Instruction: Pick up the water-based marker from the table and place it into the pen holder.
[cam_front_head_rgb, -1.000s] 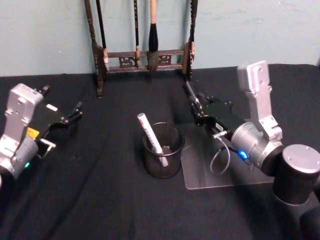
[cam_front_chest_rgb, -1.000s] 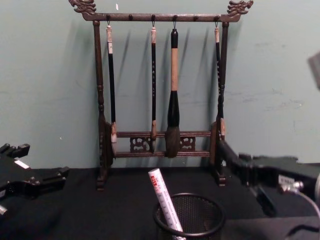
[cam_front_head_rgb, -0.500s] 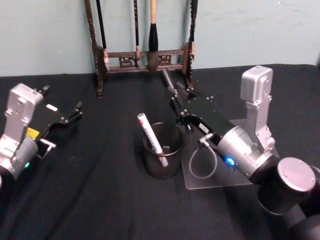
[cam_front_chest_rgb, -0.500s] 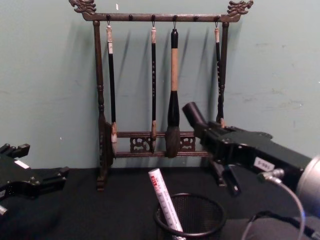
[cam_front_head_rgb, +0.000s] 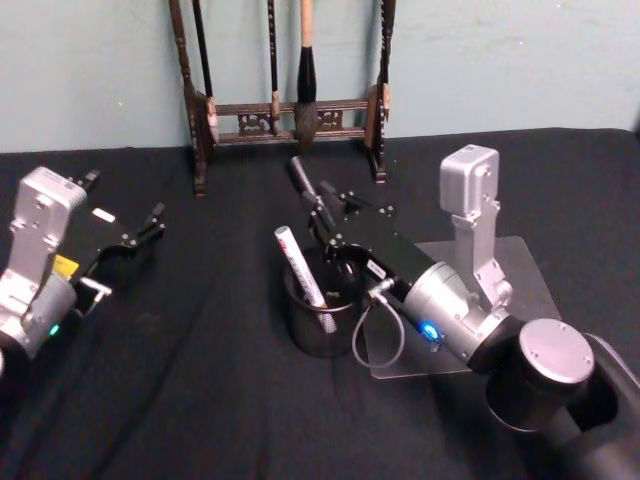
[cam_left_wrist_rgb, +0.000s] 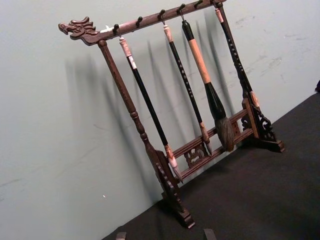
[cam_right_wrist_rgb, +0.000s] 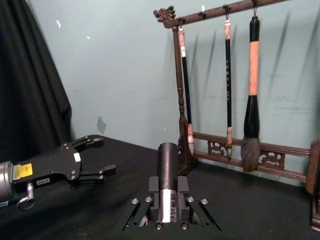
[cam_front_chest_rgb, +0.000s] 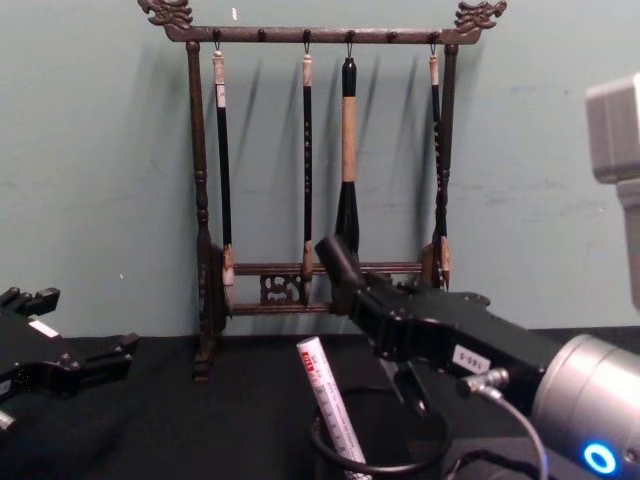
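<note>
A dark wooden brush rack (cam_front_chest_rgb: 320, 33) stands at the back, close to the pale green wall (cam_front_chest_rgb: 540, 150). Both ends of its top bar are carved, and a small carved panel sits between the two lower rails. Four calligraphy brushes hang from its hooks with the tips down: three thin ones and one thick brush (cam_front_chest_rgb: 347, 125) with a tan handle and dark bristles. A clear flat sheet (cam_front_head_rgb: 520, 275) lies on the right side in the head view. In the right wrist view a black curtain (cam_right_wrist_rgb: 30, 75) hangs beside the wall.

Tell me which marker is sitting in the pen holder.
The white marker, leaning inside the pen holder. The right gripper clamps the black marker in its jaws above it.
</note>
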